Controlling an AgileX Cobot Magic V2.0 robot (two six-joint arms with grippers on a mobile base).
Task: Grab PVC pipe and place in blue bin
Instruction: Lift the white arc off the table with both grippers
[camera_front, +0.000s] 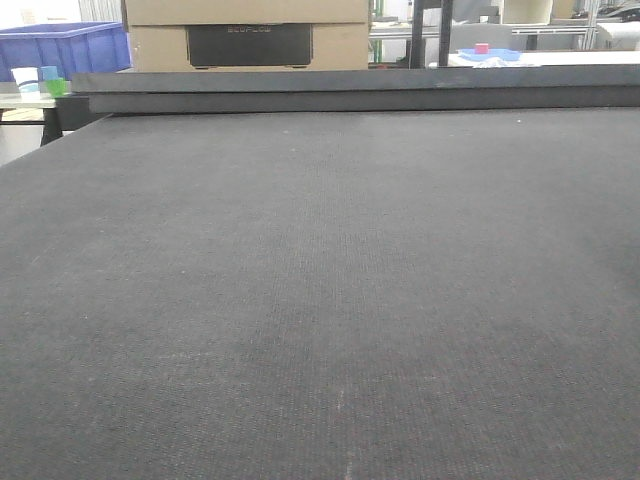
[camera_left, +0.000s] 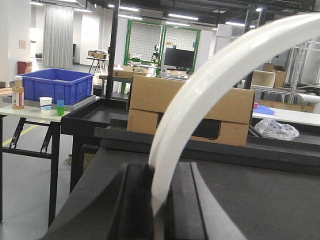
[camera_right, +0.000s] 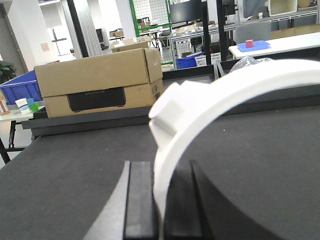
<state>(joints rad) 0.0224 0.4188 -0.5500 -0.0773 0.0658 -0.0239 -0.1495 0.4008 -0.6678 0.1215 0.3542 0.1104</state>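
Dark fingers of the left hand (camera_left: 157, 175) clamp a white, curved PVC pipe (camera_left: 200, 90) that arcs up toward one o'clock. The right hand (camera_right: 157, 172) is likewise clenched on white pipe, though I cannot tell whether it is the same piece. Grasping looks done and carrying comes next: the blue bin (camera_left: 55, 85) stands off the worktop (camera_front: 320, 300) at ten o'clock, so the load must travel that way. A black label on the cardboard box (camera_front: 245, 35) shows no readable lettering.
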